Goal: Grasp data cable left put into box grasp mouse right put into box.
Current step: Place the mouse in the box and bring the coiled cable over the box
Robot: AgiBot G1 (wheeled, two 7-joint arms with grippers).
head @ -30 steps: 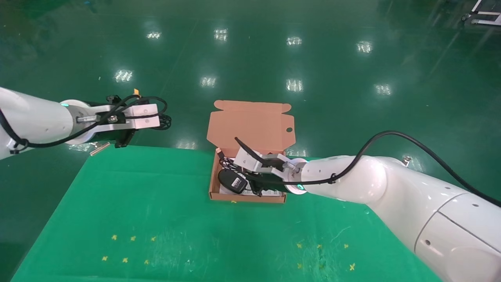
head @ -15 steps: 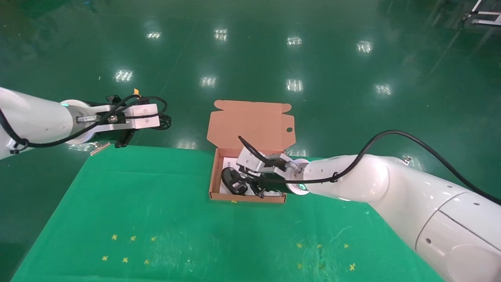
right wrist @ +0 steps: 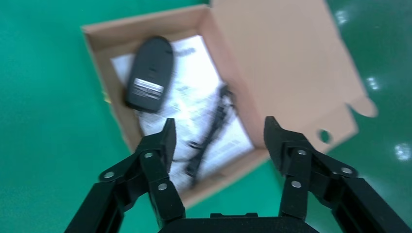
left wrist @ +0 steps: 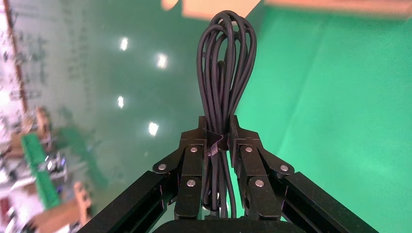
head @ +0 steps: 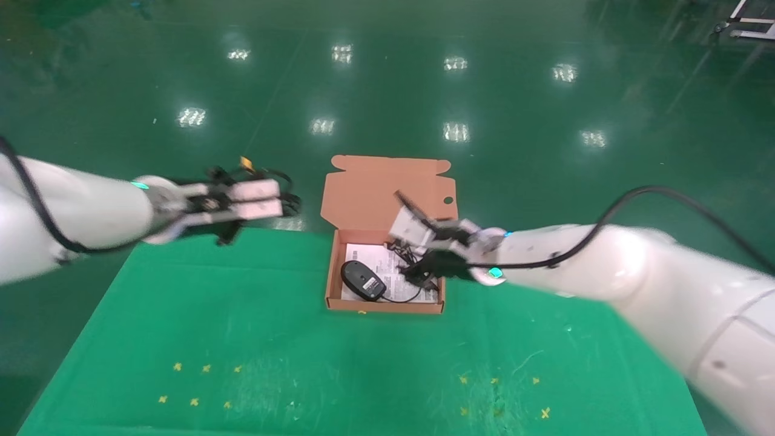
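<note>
green table [head: 254, 339]; mouse [head: 362, 280] inside box [head: 387, 306].

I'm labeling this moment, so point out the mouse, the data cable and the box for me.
mouse [head: 362, 280], head view, on the middle of its underside, by the label.
data cable [left wrist: 226, 68], left wrist view, on the coil above the fingers.
box [head: 387, 189], head view, on the open lid's inner face.
</note>
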